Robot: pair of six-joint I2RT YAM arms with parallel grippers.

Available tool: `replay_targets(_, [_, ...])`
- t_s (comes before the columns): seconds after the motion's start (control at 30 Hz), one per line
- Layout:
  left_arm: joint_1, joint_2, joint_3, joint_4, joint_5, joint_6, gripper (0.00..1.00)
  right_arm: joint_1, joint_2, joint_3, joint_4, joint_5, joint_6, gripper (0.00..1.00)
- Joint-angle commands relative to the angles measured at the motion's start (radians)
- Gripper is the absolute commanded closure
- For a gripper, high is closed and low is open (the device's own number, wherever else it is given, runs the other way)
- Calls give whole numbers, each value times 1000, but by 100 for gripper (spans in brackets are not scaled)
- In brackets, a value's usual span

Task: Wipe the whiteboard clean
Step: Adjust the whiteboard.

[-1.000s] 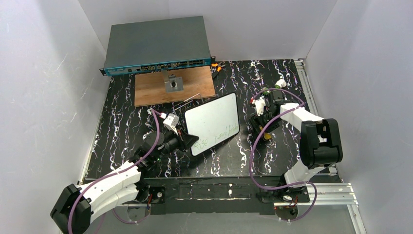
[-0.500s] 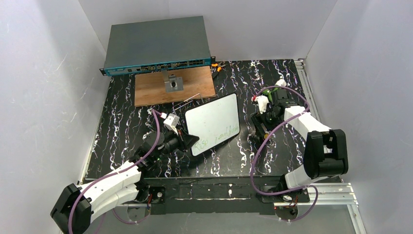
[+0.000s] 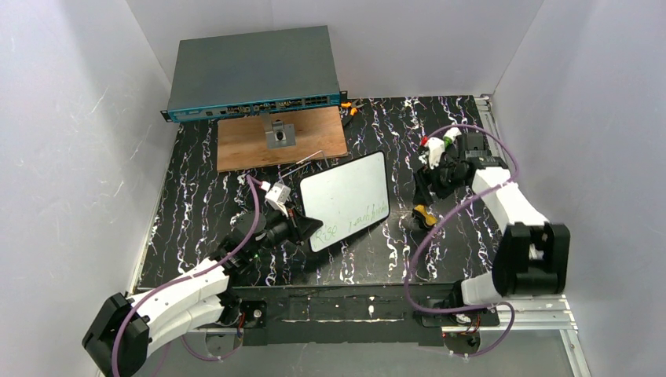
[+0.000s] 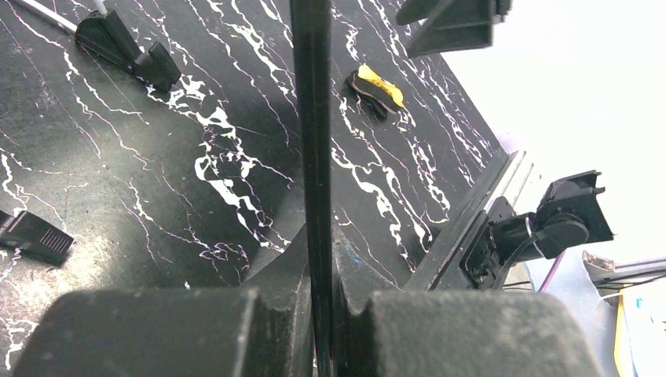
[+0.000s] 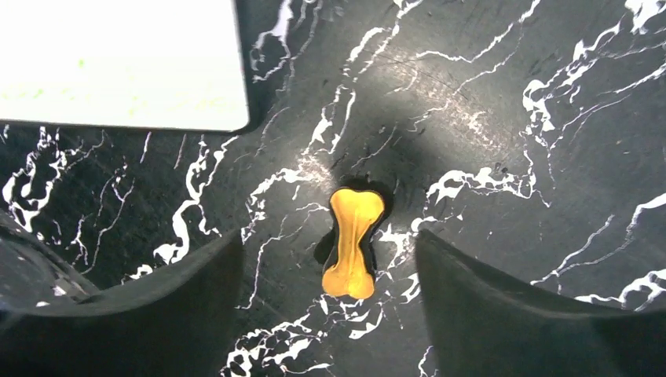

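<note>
bench point(image 3: 204, 196): black marbled top inside plain white walls, with both arms bolted at its near edge.
left tool point(image 4: 318, 275): shut tight on the near left corner of the whiteboard point(image 3: 345, 196), thin black rim pinched between its fingers.
whiteboard: mid-bench, set slantwise; green marks point(image 3: 353, 222) along its near edge are not yet wiped.
eraser point(image 5: 352, 243): small yellow bone-shaped block with a black underside, on the bench near the board's near right corner, apart from it.
right tool point(image 5: 328, 271): spread wide and empty, hanging above the eraser with one finger to each side.
step in hand: rising away from the eraser.
doing it well: rise straight, fingers clear of the narrow waist, keep the black side downward. the left grip should hold firm against the wipe.
far end: wooden panel point(image 3: 251, 145), then network switch point(image 3: 251, 71); neither is needed.
</note>
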Motion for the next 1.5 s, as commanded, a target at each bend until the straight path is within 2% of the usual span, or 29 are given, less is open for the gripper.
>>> replay_targets(0.0, [3,-53,24,110,13,1,100,-54,169,67,-122,-72,-14,22])
replay_targets(0.17, [4,-60,10,125,5,-6,100,-54,104,23,-101,-119,-33,23])
replay_targets(0.37, [4,4,5,279,66,-43,100,-54,40,89,-163,-361,-151,22])
replay_targets(0.43, [3,-2,-12,360,90,-45,100,-54,-7,84,-132,-436,-187,19])
replay_targets(0.5, [3,-35,-28,394,95,-39,100,-54,-32,85,-66,-477,-153,16])
replay_targets(0.63, [5,-117,-32,309,104,-6,100,-54,30,255,-262,-546,-178,15])
replay_targets(0.73, [11,-159,-40,286,120,-7,100,-54,-3,319,-259,-557,-120,14])
replay_targets(0.83, [14,-174,-34,307,165,-30,100,-54,-25,351,-205,-569,-27,13])
replay_targets(1.0, [15,-152,-33,382,214,-69,100,-50,27,424,-330,-687,-27,12])
replay_targets(1.1, [15,-119,-39,443,237,-97,100,-6,42,429,-408,-736,-77,13])
replay_targets(1.33, [19,-91,-52,558,259,-147,100,27,30,415,-424,-806,-66,20])
replay_targets(1.4, [26,-97,-66,573,254,-155,100,27,30,414,-438,-844,-64,27])
replay_targets(1.47, [39,-101,-81,603,245,-172,100,29,33,414,-453,-857,-63,38])
